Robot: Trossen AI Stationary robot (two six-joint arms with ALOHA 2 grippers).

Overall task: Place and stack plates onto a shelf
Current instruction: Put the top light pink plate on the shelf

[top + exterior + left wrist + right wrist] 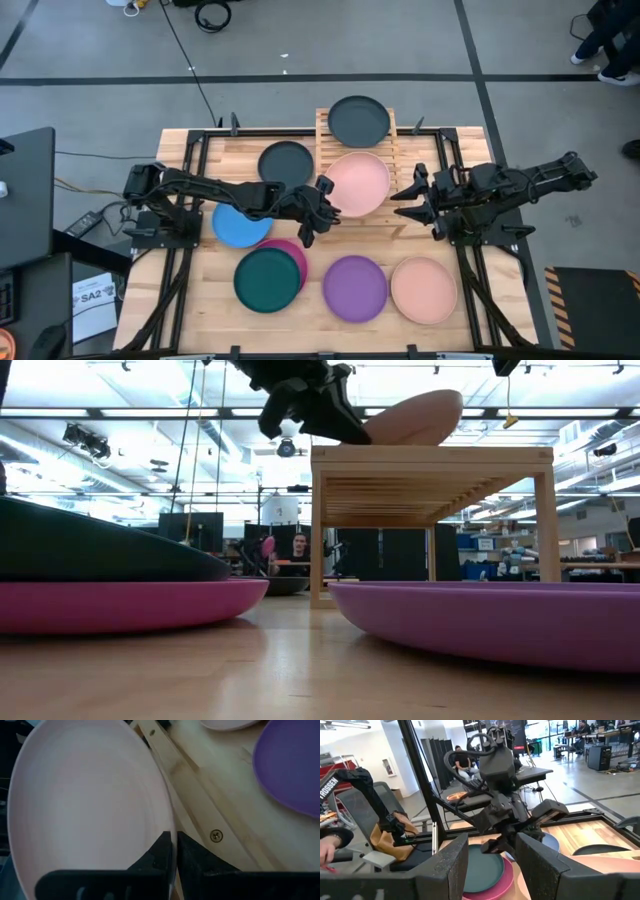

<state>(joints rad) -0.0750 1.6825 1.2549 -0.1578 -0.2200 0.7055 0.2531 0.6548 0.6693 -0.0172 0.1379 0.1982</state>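
- Left tool [322,205] pinched on rim of pink plate [358,184], tilted over shelf [325,130].
- Lower level before release.
- Right tool [410,197] parted, empty, beside shelf.

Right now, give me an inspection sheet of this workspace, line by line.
Surface: wooden plank table.
Job's things: shelf holds a dark grey plate; a pink plate sits tilted on its front. Grey plate, blue plate, teal plate on a magenta plate, purple plate and salmon plate lie on the table.
Clutter: nothing seen.
Grippers: left pincer shut on the pink plate's rim; right pincer open, empty, beside the shelf.
Cables: black cable across the floor.
Surroundings: seated person beyond the table.
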